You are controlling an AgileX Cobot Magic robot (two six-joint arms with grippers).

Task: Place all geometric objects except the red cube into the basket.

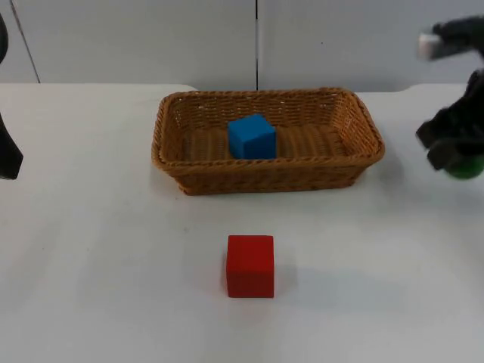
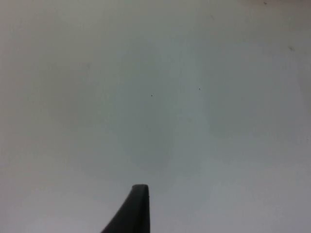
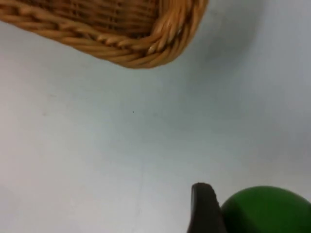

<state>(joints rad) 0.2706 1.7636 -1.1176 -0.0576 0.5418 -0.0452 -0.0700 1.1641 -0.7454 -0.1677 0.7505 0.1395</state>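
Fingers of my right gripper (image 1: 456,160) are closed on a round green ball (image 1: 464,168), which shows beneath the black hand at the right edge of the white bench (image 1: 113,287). In the right wrist view the green ball (image 3: 266,209) presses against the one black fingertip (image 3: 204,206) I can see there, touching it. The ball and hand are to the right of the woven brown wicker basket (image 1: 174,121), apart from its right end, and the basket's rounded corner (image 3: 146,48) shows across a stretch of bare bench in the right wrist view.

The basket is a shallow oblong with a braided rim, set on the bench near the grey partition wall (image 1: 151,38). Inside it, on the basket floor near the middle, rests a blue cube (image 1: 252,137). A red cube (image 1: 250,265) stands on the bench in front of the basket, well apart from its near wall and roughly in line with the blue one.

My left gripper (image 1: 9,155) waits at the left edge of the bench, far from the basket; I cannot tell whether its fingers are open or closed. Its one visible fingertip (image 2: 133,211) stands over bare white bench.
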